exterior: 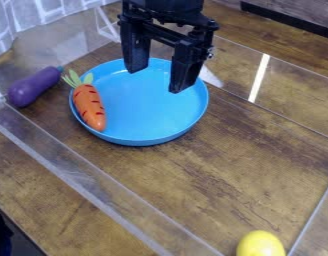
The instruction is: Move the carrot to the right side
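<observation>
- Gripper: black, pointing down over the blue plate, its two fingers spread wide apart with nothing between them.
- Toy carrot: orange with dark grooves, lying on the plate's left part in the picture, lower left of the gripper, green top toward the rim.
- Blue plate: round and shallow, beneath and below the gripper in view.
- Purple eggplant: left of the gripper, just outside the plate.
- Yellow round fruit: well below and right of the gripper, cut by the frame's bottom edge.
- Worktop: brown wood grain, crossed by pale, glossy strips.
</observation>
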Robot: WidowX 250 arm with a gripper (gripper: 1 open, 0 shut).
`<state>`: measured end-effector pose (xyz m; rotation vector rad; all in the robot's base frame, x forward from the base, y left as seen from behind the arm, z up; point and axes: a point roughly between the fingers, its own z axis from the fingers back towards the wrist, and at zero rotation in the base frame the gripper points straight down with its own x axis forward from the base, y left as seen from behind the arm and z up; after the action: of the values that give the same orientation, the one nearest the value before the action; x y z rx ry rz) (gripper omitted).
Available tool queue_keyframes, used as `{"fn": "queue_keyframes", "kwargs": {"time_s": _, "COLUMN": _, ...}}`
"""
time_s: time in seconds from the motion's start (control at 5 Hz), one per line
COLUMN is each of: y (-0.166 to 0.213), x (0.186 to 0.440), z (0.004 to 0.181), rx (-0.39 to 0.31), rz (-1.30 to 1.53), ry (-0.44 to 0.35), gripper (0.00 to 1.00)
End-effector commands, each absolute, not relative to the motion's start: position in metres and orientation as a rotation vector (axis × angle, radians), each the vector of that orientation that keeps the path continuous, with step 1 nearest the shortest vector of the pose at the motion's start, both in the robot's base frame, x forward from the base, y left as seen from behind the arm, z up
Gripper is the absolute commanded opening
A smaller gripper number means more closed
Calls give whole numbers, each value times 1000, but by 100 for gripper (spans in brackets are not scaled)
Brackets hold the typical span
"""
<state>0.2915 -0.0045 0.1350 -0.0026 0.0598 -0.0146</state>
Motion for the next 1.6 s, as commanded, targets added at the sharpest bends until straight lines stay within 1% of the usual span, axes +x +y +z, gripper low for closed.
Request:
{"fn": "queue_keyframes", "kwargs": {"time_s": 0.0, "y": -4, "x": 291, "z": 130, "rx": -7, "rz": -7, "ry": 73, "gripper": 100}}
{"fn": "queue_keyframes", "kwargs": {"time_s": 0.8, "y": 4, "x": 290, "z": 111, "rx": -22, "rz": 42, "ry": 116, "gripper": 100}}
{"fn": "queue_keyframes", "kwargs": {"time_s": 1.4, "y": 23, "x": 289, "z": 99, "rx": -33, "rz": 153, "ry": 123, "gripper": 100}}
